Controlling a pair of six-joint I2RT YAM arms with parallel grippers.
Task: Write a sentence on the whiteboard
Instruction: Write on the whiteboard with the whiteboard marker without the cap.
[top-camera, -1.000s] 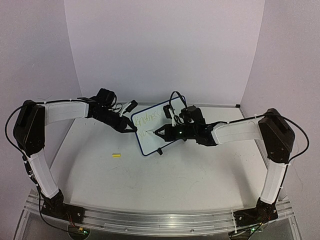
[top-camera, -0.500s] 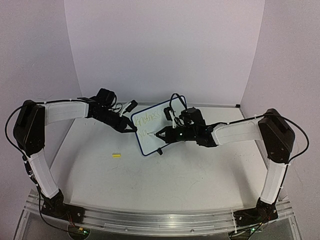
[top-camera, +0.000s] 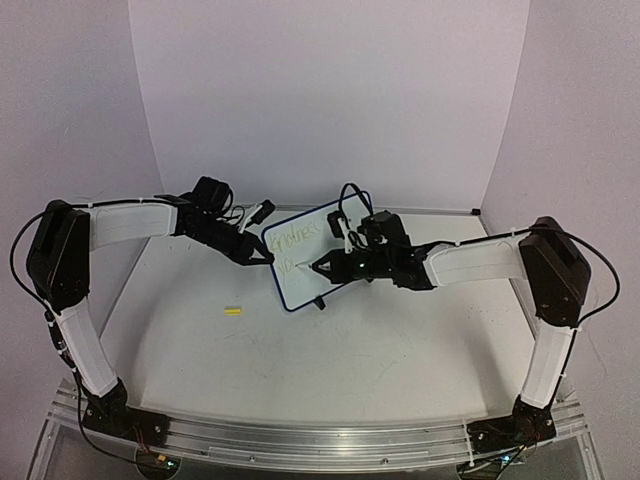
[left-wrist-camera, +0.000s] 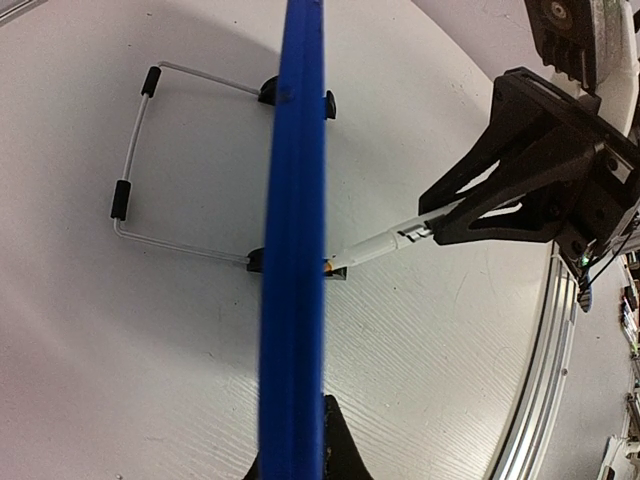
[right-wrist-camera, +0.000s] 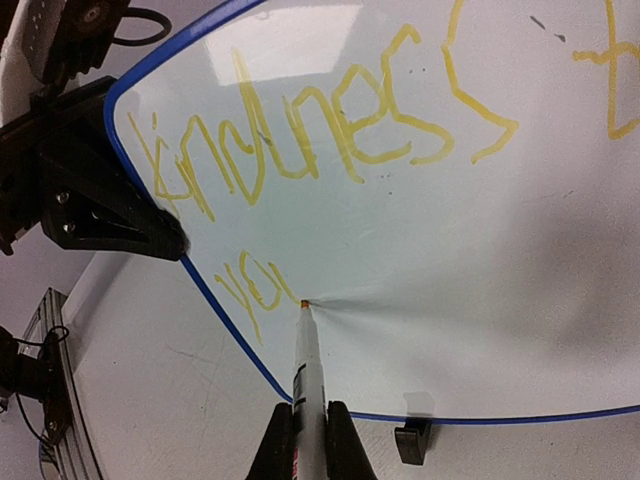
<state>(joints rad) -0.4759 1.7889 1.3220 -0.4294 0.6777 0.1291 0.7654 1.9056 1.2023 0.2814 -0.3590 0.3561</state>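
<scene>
whiteboard (top-camera: 298, 232) rim is gripped tight by the left gripper (top-camera: 262, 256). a marker (right-wrist-camera: 305, 370) is pinched in the closed right gripper (right-wrist-camera: 300, 435). its tip is pressed partway through the "u" after "yo" on line 2 of the sentence (right-wrist-camera: 320, 130). it has been slid slightly right, so more words seem needed. the board is stood in the middle of the table (top-camera: 350, 370).
</scene>
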